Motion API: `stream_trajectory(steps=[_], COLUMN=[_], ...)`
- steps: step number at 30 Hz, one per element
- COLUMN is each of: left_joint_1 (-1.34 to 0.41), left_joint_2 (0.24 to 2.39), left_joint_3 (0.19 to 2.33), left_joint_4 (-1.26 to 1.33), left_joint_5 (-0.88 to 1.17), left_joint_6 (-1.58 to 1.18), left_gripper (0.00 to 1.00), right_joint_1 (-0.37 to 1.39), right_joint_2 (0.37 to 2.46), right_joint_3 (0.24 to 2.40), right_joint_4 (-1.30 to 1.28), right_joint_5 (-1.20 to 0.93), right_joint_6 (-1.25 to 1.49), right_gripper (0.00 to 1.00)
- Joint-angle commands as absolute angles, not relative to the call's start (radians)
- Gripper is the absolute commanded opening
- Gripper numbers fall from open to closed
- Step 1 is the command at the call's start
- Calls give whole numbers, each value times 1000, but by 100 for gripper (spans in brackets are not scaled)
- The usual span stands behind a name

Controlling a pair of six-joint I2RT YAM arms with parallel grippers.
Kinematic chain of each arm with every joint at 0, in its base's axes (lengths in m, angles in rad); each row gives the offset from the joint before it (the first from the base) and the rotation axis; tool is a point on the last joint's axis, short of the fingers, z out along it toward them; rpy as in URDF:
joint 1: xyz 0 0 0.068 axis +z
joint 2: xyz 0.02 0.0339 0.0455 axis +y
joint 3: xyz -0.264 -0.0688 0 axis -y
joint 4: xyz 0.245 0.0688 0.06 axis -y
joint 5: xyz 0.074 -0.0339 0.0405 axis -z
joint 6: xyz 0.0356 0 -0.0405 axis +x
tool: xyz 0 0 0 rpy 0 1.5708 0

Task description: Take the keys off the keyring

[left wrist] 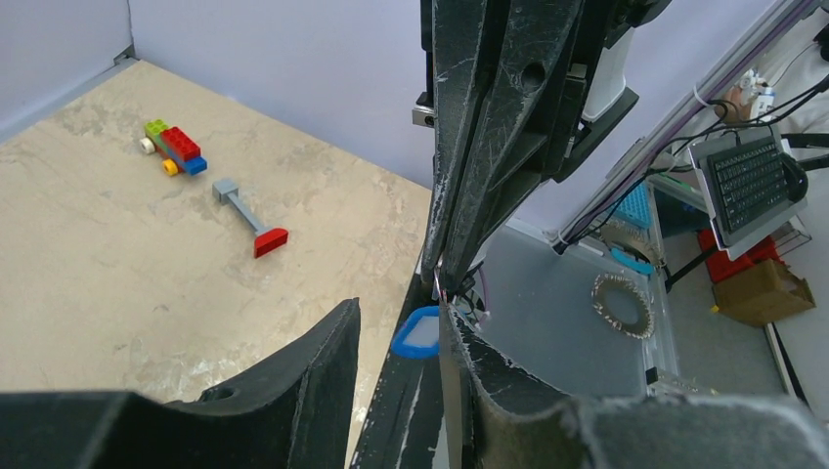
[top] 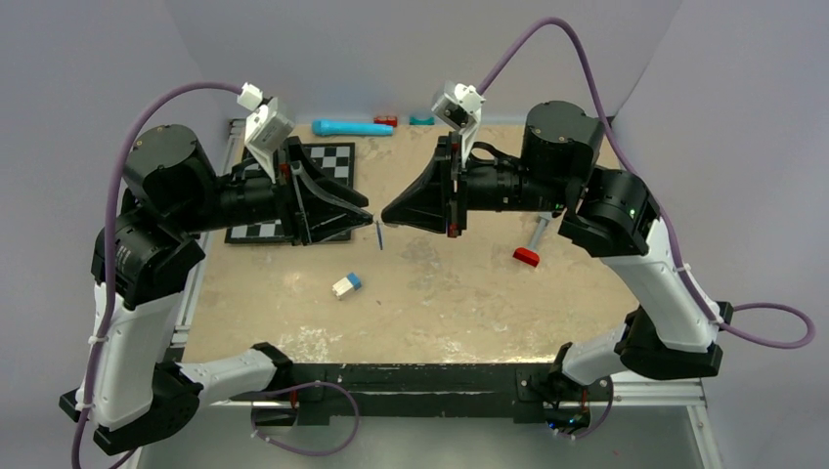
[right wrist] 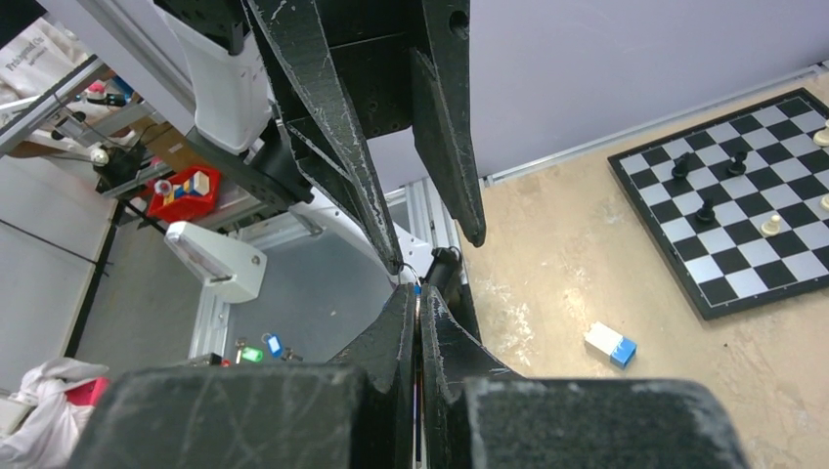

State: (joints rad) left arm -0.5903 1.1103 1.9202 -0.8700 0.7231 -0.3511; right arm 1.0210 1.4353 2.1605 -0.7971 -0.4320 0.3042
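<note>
**Keys on the ring, held up between two grippers**

Keys and their thin wire keyring [right wrist: 410,271] hang above the sandy tabletop [top: 440,293], right where the two black grippers meet. The small key with the blue plastic head [left wrist: 418,334] shows best. It dangles just under the fingertips. The right gripper [right wrist: 418,301] is squeezed tight and looks to be pinching the ring. The left gripper [left wrist: 401,315] is about a third open and has hold of nothing. The blue key head sits in the gap between its fingers, close to one finger and apart from the other.

The step now seems to be grabbing the blue key with the left gripper. To do it well, the left fingers should close on the flat blue head, not on the wire. The right gripper should hold the ring firm. Then the key has to slide round the coil to the open end, slowly, with no hard pull.

The plain silver key cannot be seen in any view. The ring is very thin and mostly hidden by fingers, so where it splits is hard to tell. From the top view, the blue key is only a tiny sliver.
</note>
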Motion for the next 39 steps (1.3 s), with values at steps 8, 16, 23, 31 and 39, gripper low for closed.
stream_trajectory(steps=[8,16,23,31,39], left_joint_1=[-591,-591,-591,-591,-591], left_joint_2=[1123,1127,1109,1108,1111], left_joint_3=[1938,1945,1946,1944,1915], left_joint_4=[-828,-822,-821,-823,-829], left_joint_5=[770,784,769,749,752], left_joint_6=[-361,-370,-376,-380,-372], left_gripper=[36,37,58,35,27], right_joint_1=[1028,1029,1028,1028,1029], right_joint_2=[1460,1464,1462,1463,1465], right_joint_3=[2183,2191,2192,2207,2210], right_joint_4=[-791,-801,-801,-801,-790], right_joint_5=[-454,-442,-433,-430,-438], right_joint_6=[290,288,285,288,293], right_gripper=[0,0,0,0,0])
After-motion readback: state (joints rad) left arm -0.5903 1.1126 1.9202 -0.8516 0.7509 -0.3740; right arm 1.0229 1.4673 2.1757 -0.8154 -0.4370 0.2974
